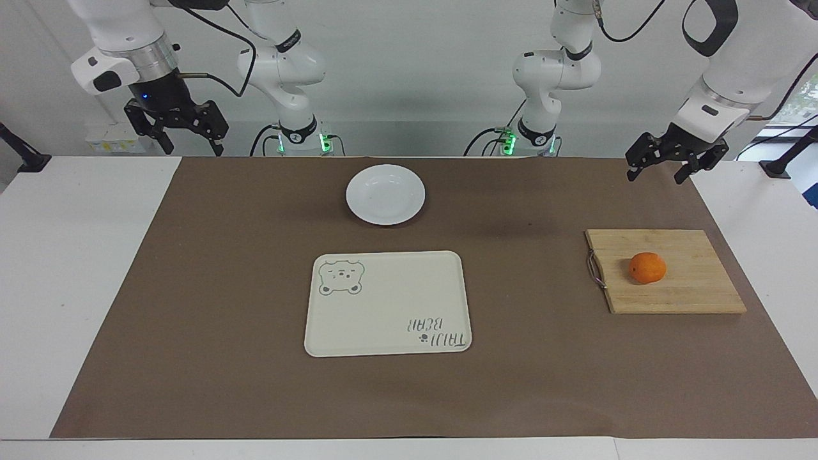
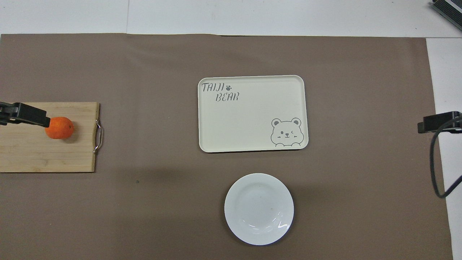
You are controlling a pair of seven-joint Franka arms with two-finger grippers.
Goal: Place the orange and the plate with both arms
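The orange rests on a wooden cutting board toward the left arm's end of the table. The white plate lies on the brown mat, nearer to the robots than the cream tray. My left gripper hangs open and empty in the air above the board; only a black fingertip of it shows in the overhead view. My right gripper hangs open and empty over the other end, well clear of the plate.
A cream rectangular tray with a bear drawing lies mid-table, farther from the robots than the plate. The board has a metal handle on its tray-side edge. A brown mat covers most of the white table.
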